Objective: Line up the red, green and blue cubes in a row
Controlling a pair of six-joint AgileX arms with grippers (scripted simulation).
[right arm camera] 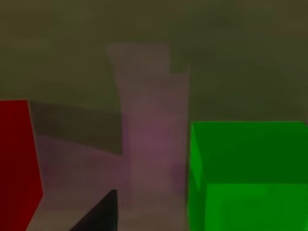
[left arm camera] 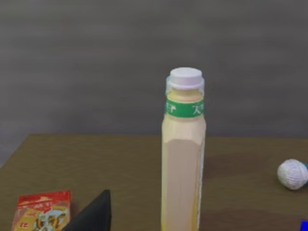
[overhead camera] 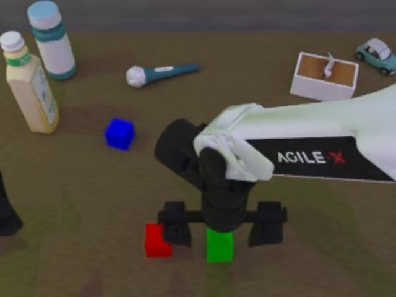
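The green cube rests near the table's front edge, between the spread fingers of my right gripper, which is open and hangs low over it. One finger stands between the green cube and the red cube, which sits just to the left. The blue cube lies apart, farther back and to the left. The right wrist view shows the green cube, the red cube and one dark fingertip. My left arm stays parked at the left edge, gripper open.
A cream bottle and a white bottle with teal bands stand at the back left. A microphone lies behind the blue cube. A white open box and a toy car sit at the back right.
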